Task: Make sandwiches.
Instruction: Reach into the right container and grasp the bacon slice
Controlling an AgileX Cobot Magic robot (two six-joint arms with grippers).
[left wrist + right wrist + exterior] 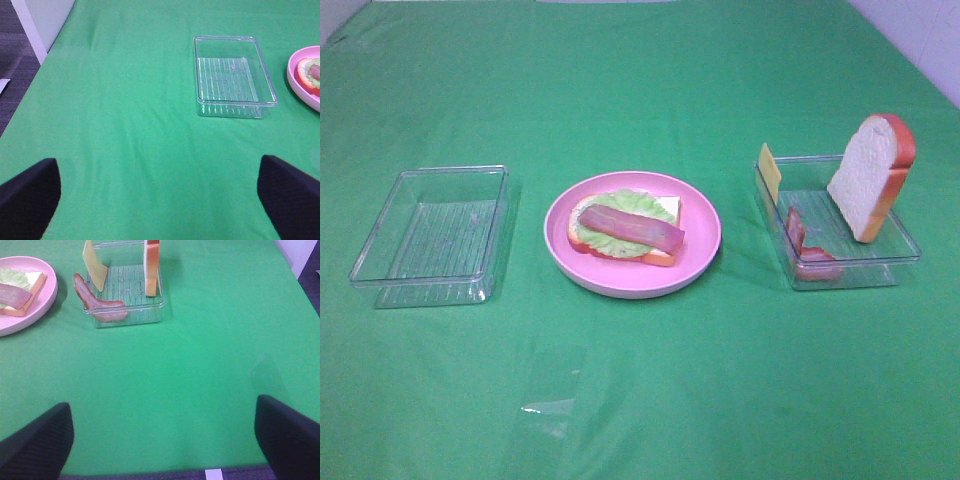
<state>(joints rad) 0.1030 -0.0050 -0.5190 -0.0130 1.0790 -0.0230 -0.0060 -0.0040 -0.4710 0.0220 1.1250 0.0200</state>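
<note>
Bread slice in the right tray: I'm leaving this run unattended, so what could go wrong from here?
1. The bread slice stands tilted against the tray wall; a clumsy grasp may tip it out.
2. The bacon strip rests at the tray's near corner and the cheese slice leans on its rim; a careless reach could knock either out.
3. Dropped bread may shift the open sandwich on the pink plate.
</note>
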